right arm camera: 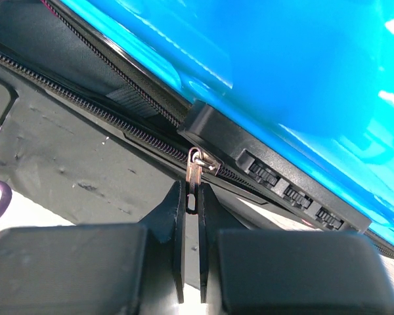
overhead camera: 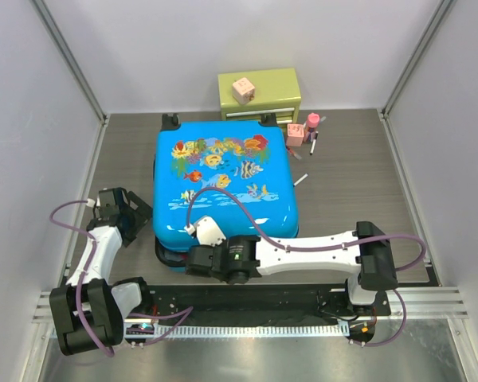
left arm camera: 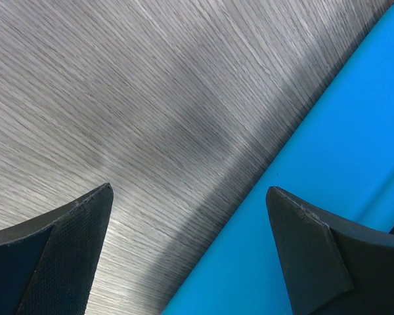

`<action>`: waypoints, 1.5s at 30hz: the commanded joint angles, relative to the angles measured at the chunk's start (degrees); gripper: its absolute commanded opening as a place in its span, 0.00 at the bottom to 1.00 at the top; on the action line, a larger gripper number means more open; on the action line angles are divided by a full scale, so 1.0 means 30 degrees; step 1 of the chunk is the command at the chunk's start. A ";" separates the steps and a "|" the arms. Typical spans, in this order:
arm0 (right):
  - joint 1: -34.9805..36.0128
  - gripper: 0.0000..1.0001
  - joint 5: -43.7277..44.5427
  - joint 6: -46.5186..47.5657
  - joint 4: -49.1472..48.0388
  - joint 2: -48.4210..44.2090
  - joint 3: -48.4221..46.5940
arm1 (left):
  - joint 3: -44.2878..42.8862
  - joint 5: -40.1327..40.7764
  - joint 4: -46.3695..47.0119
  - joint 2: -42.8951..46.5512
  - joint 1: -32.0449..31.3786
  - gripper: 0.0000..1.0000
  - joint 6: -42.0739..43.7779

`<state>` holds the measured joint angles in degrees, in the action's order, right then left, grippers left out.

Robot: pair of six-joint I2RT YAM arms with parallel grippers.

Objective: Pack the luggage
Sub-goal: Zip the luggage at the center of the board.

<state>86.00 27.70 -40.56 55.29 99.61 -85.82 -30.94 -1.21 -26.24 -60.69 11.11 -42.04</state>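
The blue suitcase (overhead camera: 221, 187) with its fish-and-coral print lies flat in the middle of the table, lid up. My right gripper (overhead camera: 193, 260) is at its near edge. In the right wrist view the gripper (right arm camera: 192, 187) is shut on the metal zipper pull (right arm camera: 193, 176), next to the black combination lock (right arm camera: 249, 164); the zip to the left is still unzipped, with grey lining showing. My left gripper (overhead camera: 135, 213) is open beside the suitcase's left side. In the left wrist view it (left arm camera: 190, 193) straddles the suitcase's blue edge (left arm camera: 328, 170) and bare table.
A green drawer chest (overhead camera: 259, 93) with a pink cube (overhead camera: 242, 89) on top stands at the back. Pink bottles (overhead camera: 303, 129) and small pens (overhead camera: 301, 179) lie to the right of the suitcase. The right arm's link (overhead camera: 311, 253) runs along the table's near edge.
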 commanded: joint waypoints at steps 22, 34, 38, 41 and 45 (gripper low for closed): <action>0.3263 0.01 0.2628 0.0805 -0.8644 0.0249 -0.0507 | -0.0557 -0.2290 -0.0102 0.0981 -0.0980 1.00 0.0537; 0.4850 0.01 0.6406 -0.0775 -0.8292 -0.0592 0.0330 | -0.0497 -0.0301 -0.1243 0.3557 -0.3348 1.00 0.0596; 0.4792 0.01 0.8223 -0.1653 -0.8176 -0.3462 0.3201 | -0.0644 0.0896 -0.1740 0.3910 -0.5050 1.00 0.0596; 0.4762 0.01 0.9279 -0.2793 -0.7797 -0.5689 0.5165 | -0.0820 0.1136 -0.1975 0.3735 -0.6222 1.00 0.0596; 0.4762 0.01 0.9866 -0.3619 -0.7443 -0.7655 0.7274 | -0.0849 0.1282 -0.2152 0.3997 -0.6781 1.00 0.0450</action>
<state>101.30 42.65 -47.03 38.98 86.04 -65.06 -31.70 5.17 -30.28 -49.87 -7.40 -41.50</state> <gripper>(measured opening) 0.100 0.995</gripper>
